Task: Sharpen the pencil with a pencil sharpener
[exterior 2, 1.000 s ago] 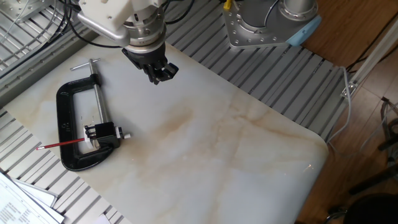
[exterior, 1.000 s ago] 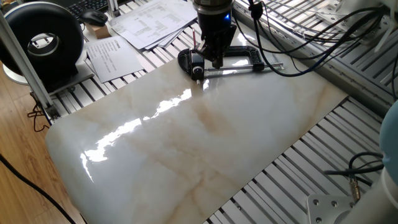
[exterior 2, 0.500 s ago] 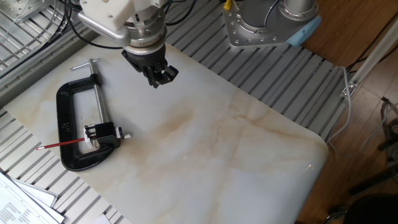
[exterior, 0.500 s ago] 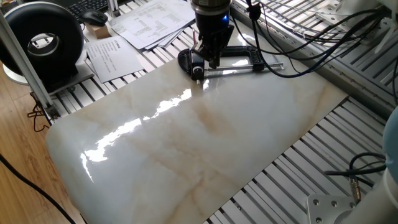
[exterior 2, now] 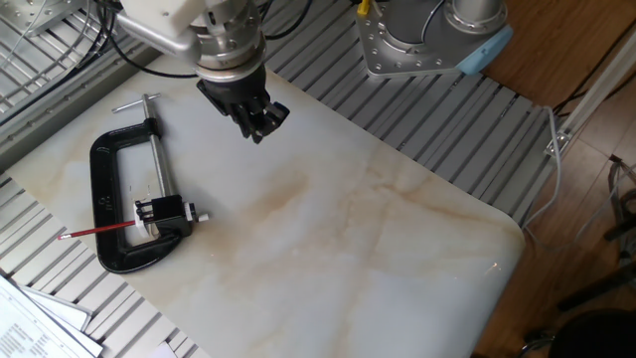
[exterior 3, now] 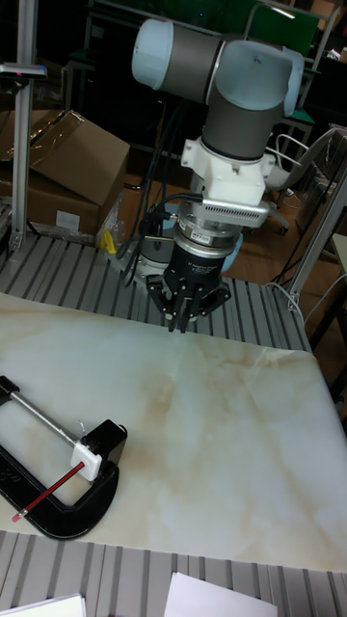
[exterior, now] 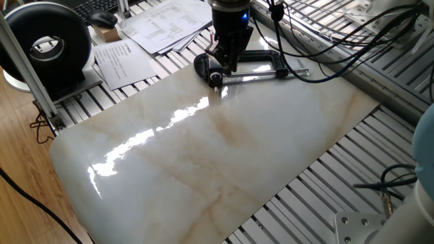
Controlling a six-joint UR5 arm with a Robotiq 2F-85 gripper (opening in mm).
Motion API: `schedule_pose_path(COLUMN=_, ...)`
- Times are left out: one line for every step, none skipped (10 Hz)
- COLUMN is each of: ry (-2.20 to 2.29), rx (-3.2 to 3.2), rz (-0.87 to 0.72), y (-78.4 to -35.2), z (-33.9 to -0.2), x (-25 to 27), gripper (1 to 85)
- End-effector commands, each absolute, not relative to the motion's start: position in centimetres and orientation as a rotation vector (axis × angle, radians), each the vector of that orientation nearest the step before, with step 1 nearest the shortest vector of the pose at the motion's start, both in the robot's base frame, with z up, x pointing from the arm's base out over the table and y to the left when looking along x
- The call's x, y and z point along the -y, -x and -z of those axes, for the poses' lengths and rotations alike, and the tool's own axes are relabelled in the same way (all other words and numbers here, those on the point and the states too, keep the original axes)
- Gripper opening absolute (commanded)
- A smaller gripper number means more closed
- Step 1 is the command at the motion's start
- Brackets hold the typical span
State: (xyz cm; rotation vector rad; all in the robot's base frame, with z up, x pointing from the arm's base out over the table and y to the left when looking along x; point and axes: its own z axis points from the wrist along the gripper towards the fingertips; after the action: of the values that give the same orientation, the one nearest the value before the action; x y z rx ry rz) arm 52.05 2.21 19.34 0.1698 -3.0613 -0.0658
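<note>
A red pencil (exterior 2: 97, 230) lies with its tip inside a small black-and-white pencil sharpener (exterior 2: 166, 211), which a black C-clamp (exterior 2: 100, 202) holds on the marble board. In the tall fixed view the pencil (exterior 3: 43, 492), sharpener (exterior 3: 94, 454) and clamp (exterior 3: 60, 519) sit at the lower left. My gripper (exterior 2: 261, 126) hangs above the board, well away from the sharpener, with its fingers together and nothing between them. It points down in the tall fixed view too, gripper (exterior 3: 179, 318). In one fixed view the gripper (exterior: 227, 66) stands in front of the clamp (exterior: 271, 62) and hides part of the pencil.
The marble board (exterior 2: 348, 239) lies on a slatted metal table (exterior 2: 467, 119). Papers (exterior: 159, 24), a black round device (exterior: 47, 44) and cables (exterior: 325, 41) surround the board. The arm's base (exterior 2: 427, 40) stands beyond the far edge.
The gripper has turned a little at the wrist and shifted slightly over the board. The pencil, sharpener and clamp have not moved.
</note>
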Motion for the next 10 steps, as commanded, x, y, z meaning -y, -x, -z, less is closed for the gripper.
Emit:
schedule_pose_path(ry=-0.180, rx=3.108, rz=0.145, y=-53.3, z=-19.7, x=-3.4, gripper=21.0)
schedule_pose_path(ry=-0.144, rx=3.107, rz=0.156, y=-53.5, z=-19.5, x=-3.6, gripper=12.7)
schedule_pose_path(ry=-0.139, rx=3.120, rz=0.154, y=-54.9, z=-18.0, x=-3.5, gripper=8.3)
schedule_pose_path(ry=-0.153, rx=3.150, rz=0.158, y=-56.7, z=-16.6, x=-3.7, gripper=1.7)
schedule_pose_path(ry=-0.150, rx=3.161, rz=0.157, y=-57.7, z=-15.5, x=-3.9, gripper=1.7)
schedule_pose_path(ry=-0.140, rx=3.156, rz=0.175, y=-57.6, z=-15.6, x=-4.2, gripper=1.7)
schedule_pose_path(ry=-0.105, rx=3.135, rz=0.163, y=-57.0, z=-15.5, x=-4.0, gripper=1.7)
schedule_pose_path(ry=-0.015, rx=3.101, rz=0.152, y=-56.1, z=-15.5, x=-3.8, gripper=1.7)
schedule_pose_path(ry=-0.005, rx=3.102, rz=0.118, y=-56.1, z=-15.5, x=-3.3, gripper=12.3)
schedule_pose_path(ry=0.012, rx=3.115, rz=0.090, y=-57.9, z=-13.3, x=-3.9, gripper=17.7)
